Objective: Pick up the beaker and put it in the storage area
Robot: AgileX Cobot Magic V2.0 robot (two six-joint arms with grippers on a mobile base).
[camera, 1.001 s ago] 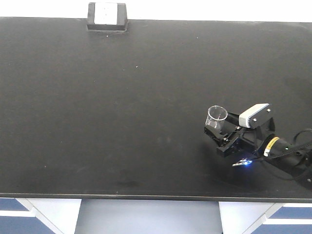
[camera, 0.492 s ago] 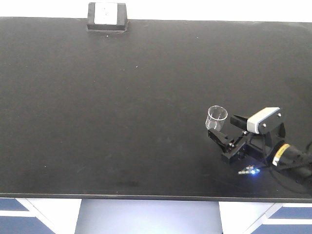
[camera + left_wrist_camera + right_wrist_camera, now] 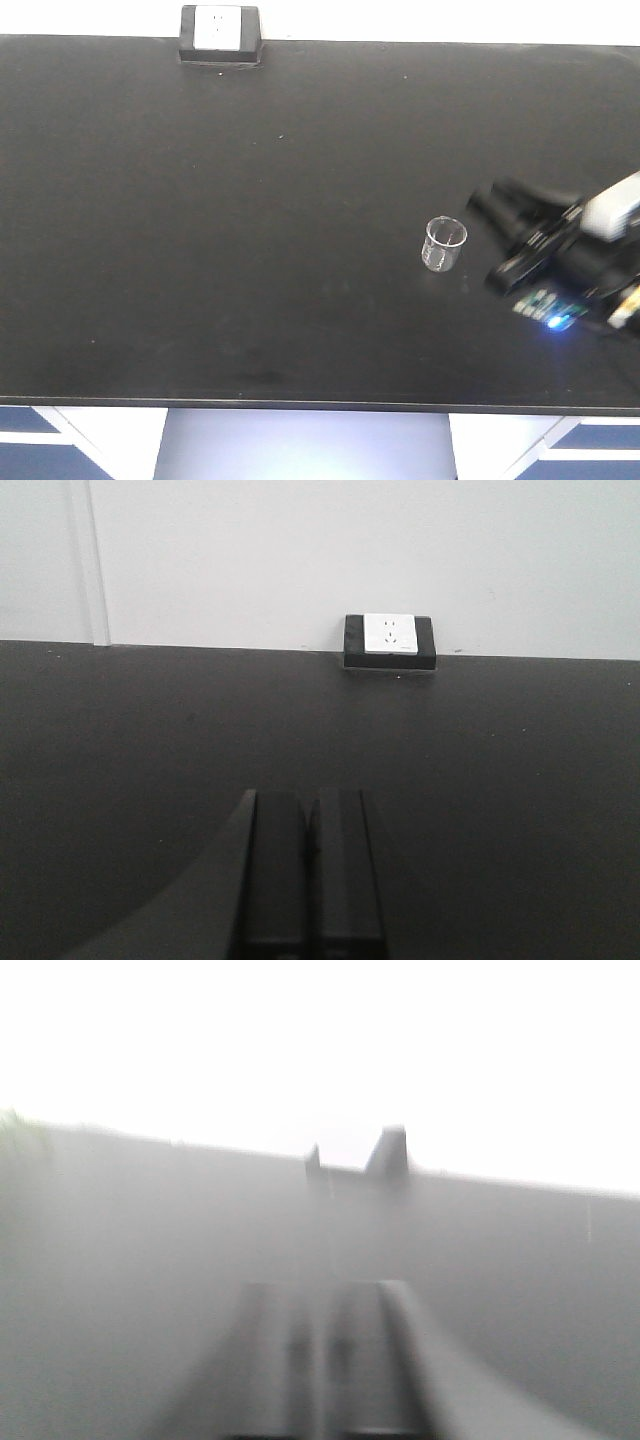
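While empty, right gripper [image 3: 487,240] off beaker [image 3: 444,244]

We take this for a laboratory: a wide matte black bench top [image 3: 250,200] runs under a plain white wall [image 3: 300,550], with pale cabinets [image 3: 90,435] below its front edge. A small clear glass beaker [image 3: 444,243] stands on it, and a black box with a white socket face [image 3: 219,33] sits at its back edge.

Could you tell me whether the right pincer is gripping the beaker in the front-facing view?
No, the beaker stands upright by itself on the black bench top, with the right pincer apart from it to the side.
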